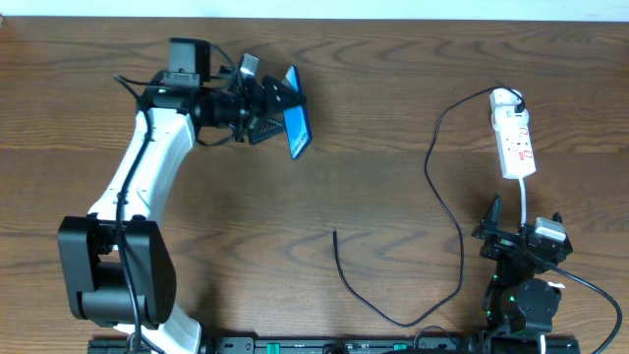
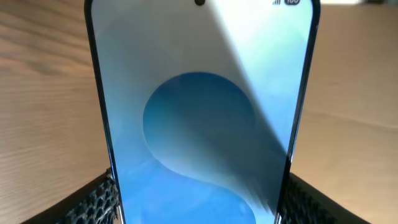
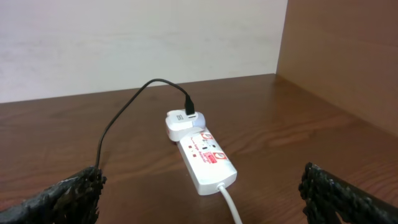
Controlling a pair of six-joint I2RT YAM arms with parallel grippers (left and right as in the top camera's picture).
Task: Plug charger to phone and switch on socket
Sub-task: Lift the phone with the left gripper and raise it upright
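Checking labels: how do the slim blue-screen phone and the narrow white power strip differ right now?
The blue-screen phone is held tilted in the left gripper; the white power strip lies flat on the table, untouched. The strip has the thin black charger cable plugged in at its end; the phone has none. Both are slim rectangles.

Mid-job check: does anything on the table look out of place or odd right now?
Nothing is spilled or damaged. The slim black-edged smartphone with blue screen is held tilted on edge in the left claw. The thin black charger cable is unplugged from it, its free tip lying loose on the brown wooden table, far from the phone.
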